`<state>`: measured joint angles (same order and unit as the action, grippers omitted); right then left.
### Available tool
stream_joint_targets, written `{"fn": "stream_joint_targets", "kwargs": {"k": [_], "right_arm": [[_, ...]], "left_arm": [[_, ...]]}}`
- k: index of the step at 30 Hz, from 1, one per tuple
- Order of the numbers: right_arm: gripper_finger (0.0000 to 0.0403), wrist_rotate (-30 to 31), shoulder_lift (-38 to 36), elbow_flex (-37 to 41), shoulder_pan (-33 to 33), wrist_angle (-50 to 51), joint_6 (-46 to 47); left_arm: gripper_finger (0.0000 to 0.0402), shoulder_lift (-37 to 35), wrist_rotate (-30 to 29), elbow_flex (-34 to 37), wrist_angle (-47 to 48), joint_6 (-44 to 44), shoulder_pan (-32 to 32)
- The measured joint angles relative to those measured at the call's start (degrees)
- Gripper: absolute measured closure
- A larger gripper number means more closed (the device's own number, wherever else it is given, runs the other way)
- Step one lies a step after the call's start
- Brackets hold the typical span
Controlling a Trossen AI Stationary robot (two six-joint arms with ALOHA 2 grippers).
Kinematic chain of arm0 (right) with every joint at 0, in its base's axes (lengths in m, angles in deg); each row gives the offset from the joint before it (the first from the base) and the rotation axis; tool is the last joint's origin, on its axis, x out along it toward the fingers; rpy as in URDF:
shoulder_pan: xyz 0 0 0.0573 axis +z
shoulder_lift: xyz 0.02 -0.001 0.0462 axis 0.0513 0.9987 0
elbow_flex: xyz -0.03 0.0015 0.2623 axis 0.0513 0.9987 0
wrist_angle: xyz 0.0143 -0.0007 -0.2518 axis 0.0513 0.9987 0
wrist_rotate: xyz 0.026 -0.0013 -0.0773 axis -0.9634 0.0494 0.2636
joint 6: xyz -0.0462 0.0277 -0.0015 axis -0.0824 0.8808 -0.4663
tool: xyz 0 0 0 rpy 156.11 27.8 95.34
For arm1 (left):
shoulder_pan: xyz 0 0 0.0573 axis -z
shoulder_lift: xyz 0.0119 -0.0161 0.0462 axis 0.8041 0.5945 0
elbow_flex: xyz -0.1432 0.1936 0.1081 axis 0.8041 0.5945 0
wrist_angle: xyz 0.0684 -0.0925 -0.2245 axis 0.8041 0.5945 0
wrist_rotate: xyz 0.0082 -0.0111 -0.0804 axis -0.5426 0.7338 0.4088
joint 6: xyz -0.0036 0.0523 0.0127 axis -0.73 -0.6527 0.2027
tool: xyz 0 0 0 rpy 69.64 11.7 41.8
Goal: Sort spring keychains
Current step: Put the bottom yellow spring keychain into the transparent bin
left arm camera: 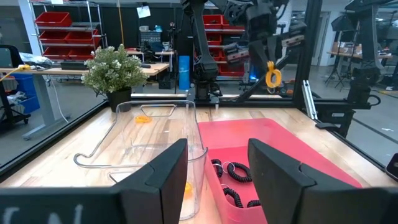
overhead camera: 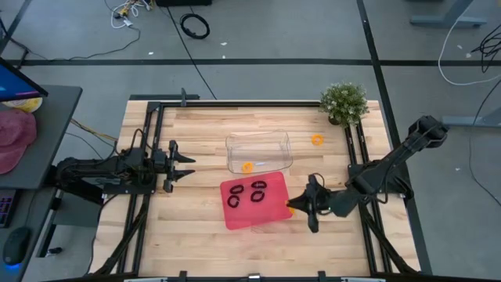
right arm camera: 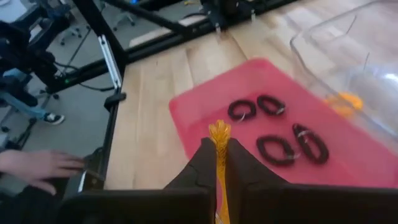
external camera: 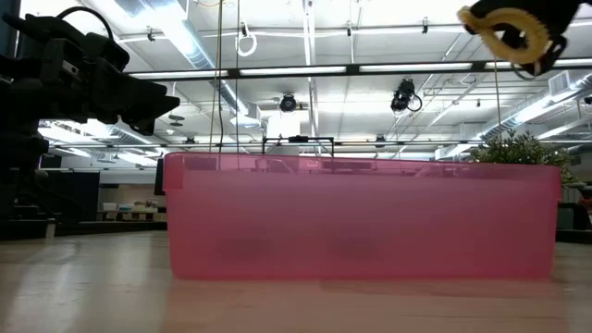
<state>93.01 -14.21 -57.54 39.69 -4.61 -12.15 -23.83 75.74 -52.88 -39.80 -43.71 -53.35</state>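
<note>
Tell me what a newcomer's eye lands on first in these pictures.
First, the red tray near the table's middle, holding four black spring keychains. Next, the right gripper, raised by the tray's right side, shut on an orange spring keychain. Behind the tray stands a clear bin with another orange one inside.

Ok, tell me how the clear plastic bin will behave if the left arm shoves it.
The clear bin looks thin-walled and holds only one orange keychain, so it is probably light and would slide on the smooth wooden table. Its low, wide shape makes tipping unlikely.
</note>
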Motion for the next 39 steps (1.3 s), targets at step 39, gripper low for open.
{"fn": "stream_joint_targets", "kwargs": {"k": [39], "right_arm": [[0.0401, -5.99, 0.81, -12.46, -20.95, 5.03, -17.44]], "left_arm": [[0.0229, -0.01, 0.00, -0.02, 0.00, 0.00, 0.00]]}}
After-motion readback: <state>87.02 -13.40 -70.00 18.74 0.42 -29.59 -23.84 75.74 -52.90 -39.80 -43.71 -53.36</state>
